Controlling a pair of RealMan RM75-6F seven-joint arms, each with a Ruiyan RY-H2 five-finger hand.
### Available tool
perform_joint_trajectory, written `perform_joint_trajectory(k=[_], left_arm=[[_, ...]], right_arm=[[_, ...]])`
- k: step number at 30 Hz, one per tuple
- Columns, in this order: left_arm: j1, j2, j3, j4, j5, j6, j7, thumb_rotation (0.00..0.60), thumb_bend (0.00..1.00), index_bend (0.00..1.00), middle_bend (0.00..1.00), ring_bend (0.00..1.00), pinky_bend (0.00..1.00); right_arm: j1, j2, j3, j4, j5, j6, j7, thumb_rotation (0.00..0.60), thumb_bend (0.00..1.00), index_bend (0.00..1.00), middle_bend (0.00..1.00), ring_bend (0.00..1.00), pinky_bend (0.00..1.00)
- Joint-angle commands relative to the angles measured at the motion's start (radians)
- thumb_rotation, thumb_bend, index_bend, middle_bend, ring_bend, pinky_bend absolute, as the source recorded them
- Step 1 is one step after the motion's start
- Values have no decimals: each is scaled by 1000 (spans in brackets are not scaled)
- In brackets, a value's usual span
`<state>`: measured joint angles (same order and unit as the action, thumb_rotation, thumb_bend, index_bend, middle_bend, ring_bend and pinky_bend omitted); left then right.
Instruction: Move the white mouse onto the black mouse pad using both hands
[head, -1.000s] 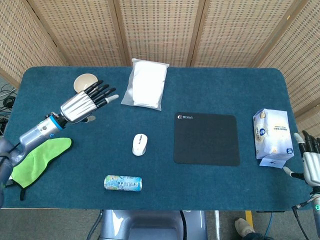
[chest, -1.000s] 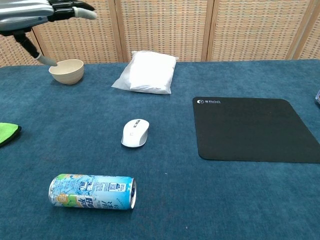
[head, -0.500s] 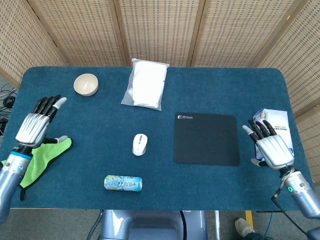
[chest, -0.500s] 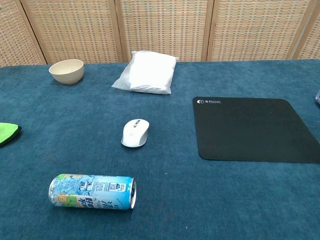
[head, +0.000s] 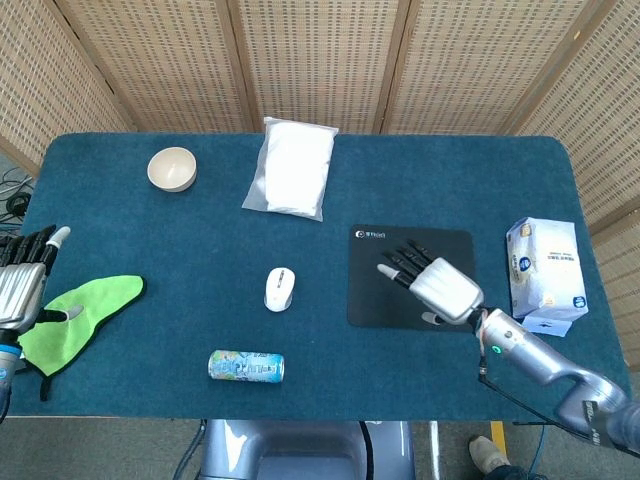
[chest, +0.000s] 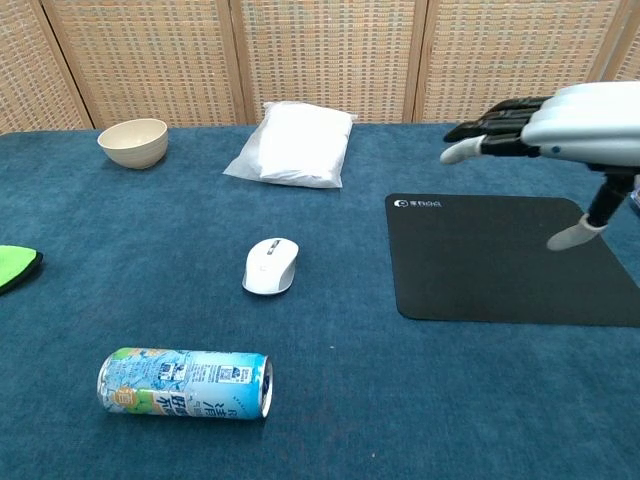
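The white mouse lies on the blue table, left of the black mouse pad. My right hand hovers over the pad with fingers spread and pointing toward the mouse, holding nothing. My left hand is at the table's far left edge, fingers apart and empty, above a green cloth. The chest view does not show the left hand.
A drink can lies on its side in front of the mouse. A white bag and a beige bowl sit at the back. A tissue pack stands at the right edge.
My right hand has swung in from the right edge to above the mouse pad. My left hand has drawn back further toward the left edge.
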<state>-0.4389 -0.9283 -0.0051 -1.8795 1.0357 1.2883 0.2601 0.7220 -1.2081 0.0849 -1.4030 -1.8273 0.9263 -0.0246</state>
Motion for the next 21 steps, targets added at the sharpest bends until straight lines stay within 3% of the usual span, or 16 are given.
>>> perform_joint_trajectory(k=[1, 9, 14, 21], left_arm=[[8, -9, -2, -15, 14, 14, 40, 600, 0, 0, 0, 0, 0], [21, -13, -10, -43, 24, 9, 89, 600, 0, 0, 0, 0, 0], [26, -19, -24, -39, 18, 5, 98, 600, 0, 0, 0, 0, 0], [29, -23, -40, -30, 4, -12, 100, 600, 0, 0, 0, 0, 0]], right_arm=[[77, -68, -18, 63, -51, -48, 22, 600, 53, 50, 0, 0, 0], [240, -245, -35, 235, -93, -129, 54, 600, 164, 78, 36, 0, 0], [338, -312, -64, 312, -161, -106, 90, 600, 323, 104, 79, 2, 23], [464, -419, -133, 484, -254, -72, 144, 600, 363, 104, 97, 14, 48]])
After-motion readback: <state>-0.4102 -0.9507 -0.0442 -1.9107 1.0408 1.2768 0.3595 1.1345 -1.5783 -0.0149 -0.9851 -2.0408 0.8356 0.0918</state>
